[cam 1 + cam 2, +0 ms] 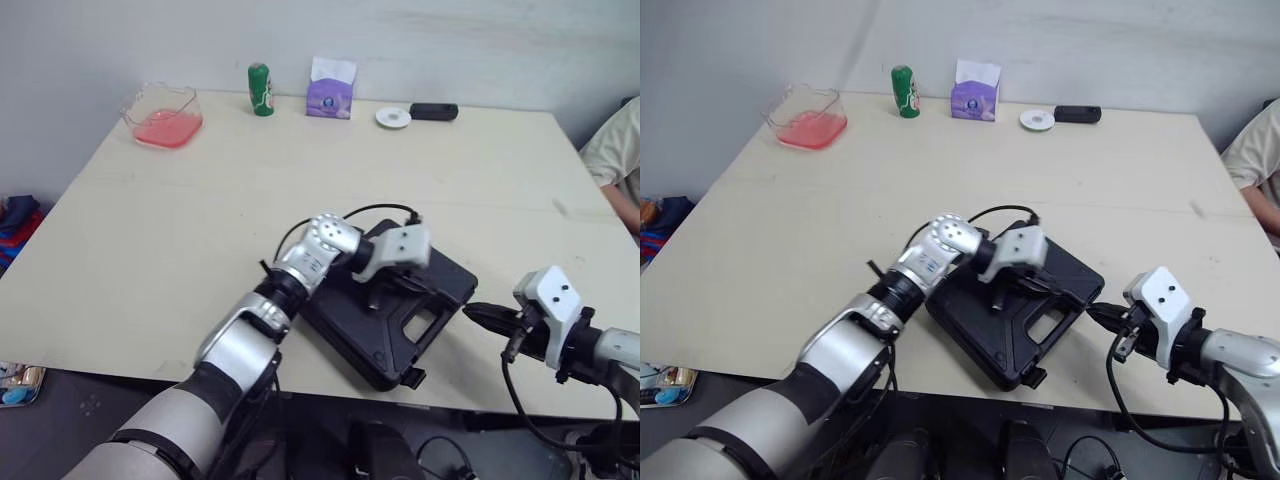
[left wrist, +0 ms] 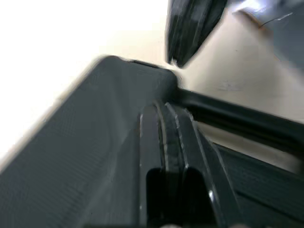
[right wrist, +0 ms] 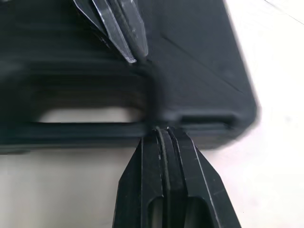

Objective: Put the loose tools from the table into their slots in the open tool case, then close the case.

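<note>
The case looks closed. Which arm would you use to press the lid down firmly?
Probably the left. The left gripper, fingers shut, sits over the lid of the tool case near its handle, so it can push straight down. The right gripper, also shut, only points at the handle edge from the side.

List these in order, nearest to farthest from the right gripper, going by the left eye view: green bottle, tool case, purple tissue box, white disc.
From the right gripper:
1. Black tool case, right beside it at the near table edge.
2. White disc, at the far edge.
3. Purple tissue box, far edge, left of the disc.
4. Green bottle, far edge, farther left.
</note>
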`<state>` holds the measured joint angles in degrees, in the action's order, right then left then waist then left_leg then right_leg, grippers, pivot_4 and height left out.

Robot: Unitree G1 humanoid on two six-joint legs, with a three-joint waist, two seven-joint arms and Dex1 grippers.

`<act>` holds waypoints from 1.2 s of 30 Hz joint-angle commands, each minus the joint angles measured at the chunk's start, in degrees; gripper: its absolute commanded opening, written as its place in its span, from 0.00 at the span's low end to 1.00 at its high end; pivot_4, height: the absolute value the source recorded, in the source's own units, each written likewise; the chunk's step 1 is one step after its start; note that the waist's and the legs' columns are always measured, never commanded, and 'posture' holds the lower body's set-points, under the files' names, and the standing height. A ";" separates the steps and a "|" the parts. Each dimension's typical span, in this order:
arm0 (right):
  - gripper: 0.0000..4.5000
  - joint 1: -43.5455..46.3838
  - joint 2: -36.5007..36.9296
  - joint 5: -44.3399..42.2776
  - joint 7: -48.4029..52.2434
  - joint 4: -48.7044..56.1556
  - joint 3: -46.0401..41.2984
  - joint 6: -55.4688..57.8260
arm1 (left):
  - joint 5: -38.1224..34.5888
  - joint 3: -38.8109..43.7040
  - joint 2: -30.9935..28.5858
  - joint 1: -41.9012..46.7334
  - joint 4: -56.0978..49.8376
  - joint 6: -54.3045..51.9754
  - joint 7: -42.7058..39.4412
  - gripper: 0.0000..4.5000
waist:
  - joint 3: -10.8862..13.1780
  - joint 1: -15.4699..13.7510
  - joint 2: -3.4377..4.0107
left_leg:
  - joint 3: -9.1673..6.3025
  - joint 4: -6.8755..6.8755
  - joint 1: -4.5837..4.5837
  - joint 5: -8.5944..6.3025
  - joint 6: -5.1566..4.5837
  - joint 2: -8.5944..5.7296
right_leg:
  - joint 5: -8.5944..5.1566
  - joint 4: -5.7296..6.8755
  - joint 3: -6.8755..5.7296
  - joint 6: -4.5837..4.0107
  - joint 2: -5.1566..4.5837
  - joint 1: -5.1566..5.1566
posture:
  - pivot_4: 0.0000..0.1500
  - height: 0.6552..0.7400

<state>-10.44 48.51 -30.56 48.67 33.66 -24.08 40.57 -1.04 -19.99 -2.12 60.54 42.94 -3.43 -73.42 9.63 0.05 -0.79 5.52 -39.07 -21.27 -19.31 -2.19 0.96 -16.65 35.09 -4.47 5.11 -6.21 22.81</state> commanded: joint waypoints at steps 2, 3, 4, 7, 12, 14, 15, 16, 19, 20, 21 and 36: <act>0.00 -6.70 1.88 -5.88 3.93 9.74 0.63 3.31 | -9.60 -1.20 -10.24 -6.27 -25.09 -12.60 -16.21 0.02 | 0.26 -0.08 0.30 | -0.06 0.02 -0.05 0.07 0.11 -0.01 | 0.00 -0.02 -0.04 0.00 0.00 0.02 | 1.00 1.00; 0.00 -8.00 2.23 -5.98 4.15 10.91 1.73 3.57 | -10.17 -2.21 -12.36 -7.89 -28.88 -14.01 -17.80 0.02 | 0.26 -0.06 0.33 | -0.08 0.04 -0.05 0.12 0.19 0.00 | -0.04 -0.01 -0.05 -0.07 0.01 0.01 | 1.00 1.00; 0.00 -9.18 2.67 -5.47 4.06 11.70 3.41 3.63 | -10.43 -3.62 -14.35 -9.54 -32.35 -15.05 -18.66 0.02 | 0.26 -0.09 0.33 | -0.08 0.05 -0.03 0.13 0.22 0.01 | -0.07 0.00 -0.04 -0.11 0.02 0.01 | 1.00 1.00; 0.00 -11.42 3.78 -3.39 4.06 12.75 6.96 2.43 | -11.10 -6.58 -17.74 -12.30 -37.72 -17.06 -18.36 0.02 | 0.26 -0.43 0.34 | -0.09 -0.03 -0.01 0.12 0.12 -0.09 | -0.05 -0.02 0.00 -0.08 -0.07 -0.09 | 1.00 1.00; 0.00 -11.14 3.30 -2.58 2.60 12.49 9.84 1.79 | -9.34 -9.36 -18.04 -13.16 -37.51 -16.89 -13.00 0.02 | 0.27 -1.49 0.32 | -0.11 -0.09 -0.05 0.04 -0.19 -0.27 | 0.08 -0.26 0.02 0.15 -0.26 -0.18 | 1.00 1.00; 0.00 -10.18 3.23 -2.62 2.21 12.44 10.89 1.93 | -6.07 -11.40 -18.44 -13.33 -36.04 -13.36 -11.68 0.02 | 0.27 -1.46 0.32 | -0.12 -0.06 -0.06 0.02 -0.15 -0.25 | 0.07 -0.33 0.01 0.14 -0.26 -0.17 | 1.00 1.00; 0.00 -9.88 3.26 -2.66 2.12 12.35 11.13 1.95 | -5.22 -11.91 -18.49 -13.32 -35.54 -12.33 -11.43 0.02 | 0.27 -1.47 0.32 | -0.12 -0.05 -0.07 0.02 -0.14 -0.25 | 0.07 -0.34 -0.01 0.14 -0.25 -0.16 | 1.00 1.00; 0.00 -8.67 2.79 -3.44 1.64 12.38 11.54 2.38 | -2.46 -13.51 -18.94 -13.49 -34.00 -9.59 -10.44 0.02 | 0.27 -1.46 0.32 | -0.12 -0.05 -0.07 0.03 -0.14 -0.25 | 0.06 -0.35 -0.01 0.14 -0.25 -0.17 | 1.00 1.00; 0.00 -6.50 2.11 -5.22 0.96 12.71 11.94 3.31 | 1.26 -15.06 -18.36 -13.98 -30.78 -3.32 -7.49 0.02 | 0.25 -1.46 0.31 | -0.12 -0.05 0.00 0.03 -0.14 -0.25 | 0.07 -0.37 -0.02 0.14 -0.26 -0.25 | 1.00 1.00; 0.00 -6.09 2.01 -5.95 0.81 12.99 11.63 3.77 | 0.97 -14.96 -17.77 -14.15 -30.84 -4.48 -6.75 0.02 | 0.24 -1.41 0.31 | -0.12 -0.05 0.04 0.03 -0.15 -0.25 | 0.08 -0.38 -0.01 0.15 -0.26 -0.30 | 1.00 1.00; 0.00 -5.65 1.93 -6.70 0.66 13.25 11.15 4.21 | 0.51 -15.19 -17.68 -14.56 -31.37 -4.98 -7.05 0.02 | 0.24 -1.36 0.31 | -0.12 -0.05 0.07 0.01 -0.18 -0.23 | 0.08 -0.37 0.00 0.15 -0.26 -0.32 | 1.00 1.00; 0.00 0.03 0.88 -14.90 -2.44 13.22 6.82 9.16 | 0.53 -16.06 -17.18 -14.21 -29.37 -4.74 -6.79 0.02 | 0.23 -0.70 0.29 | -0.18 -0.04 0.08 -0.03 -0.27 -0.16 | 0.08 -0.32 -0.02 0.15 -0.25 -0.29 | 1.00 1.00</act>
<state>-12.79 50.55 -41.44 46.97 44.55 -13.61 51.10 -5.20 -31.95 -18.53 48.36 10.04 -7.35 -79.74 9.86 -0.64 -0.49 5.34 -39.11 -21.19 -19.35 -2.46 0.81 -16.58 34.78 -4.49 5.25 -6.46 22.52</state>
